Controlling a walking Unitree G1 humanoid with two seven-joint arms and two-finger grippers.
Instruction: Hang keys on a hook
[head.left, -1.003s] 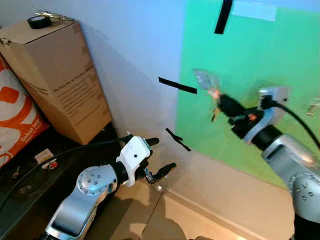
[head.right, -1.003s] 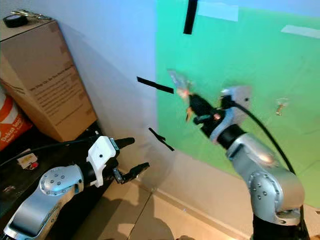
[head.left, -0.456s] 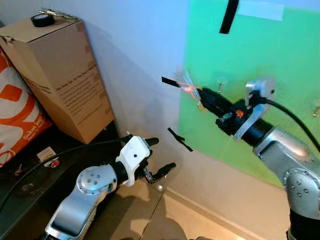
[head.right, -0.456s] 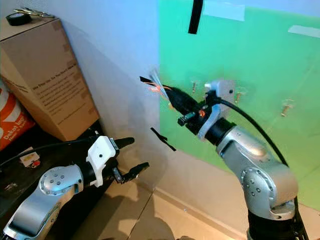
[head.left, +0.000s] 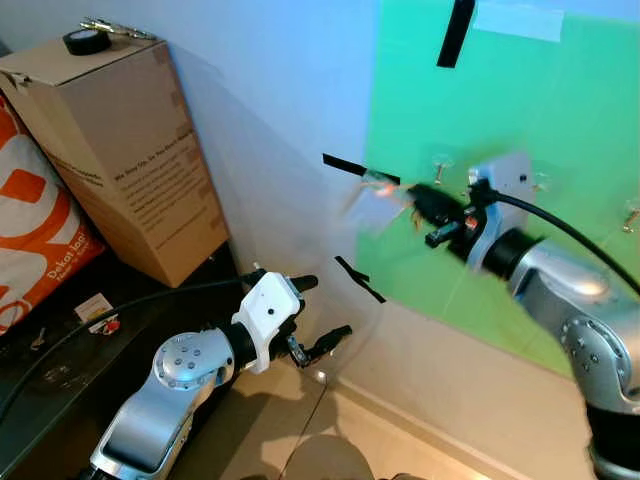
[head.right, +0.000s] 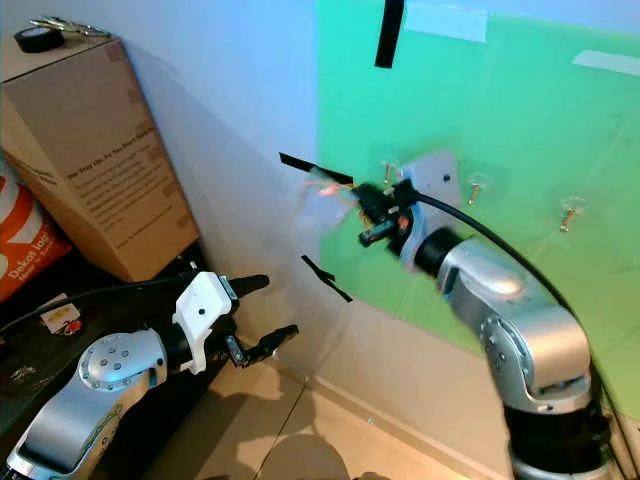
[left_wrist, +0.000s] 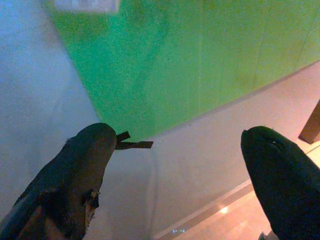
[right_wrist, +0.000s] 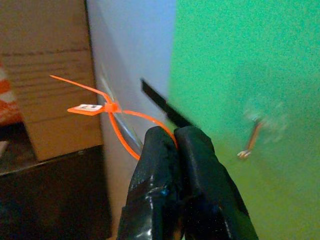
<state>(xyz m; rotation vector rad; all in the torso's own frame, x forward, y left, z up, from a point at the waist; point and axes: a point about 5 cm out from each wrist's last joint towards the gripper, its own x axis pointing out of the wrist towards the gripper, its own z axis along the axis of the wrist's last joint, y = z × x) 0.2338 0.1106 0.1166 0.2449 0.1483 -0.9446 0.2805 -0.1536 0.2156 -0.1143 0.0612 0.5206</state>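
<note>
White wall and a green panel (head.left: 520, 120) fill the background, with a cardboard box (head.left: 110, 150) to our left and strips of black tape (head.left: 360, 170) on the wall. Small hooks (head.right: 476, 186) sit in a row on the green panel. Our right gripper (right_wrist: 176, 141), its fingers pressed together, pinches an orange zip-tie loop (right_wrist: 127, 135) with a small tag; in the head views the keys (head.left: 378, 200) appear as a motion-blurred smear just ahead of that gripper, near the panel's left edge. The nearest hook (head.left: 440, 166) lies close beside the gripper but apart from the loop. We judge the task partly done: the keys are held and raised to hook height, yet nothing hangs on any hook. Our left gripper (head.left: 315, 315), fingers spread, idles in the air, well above the floor.
</note>
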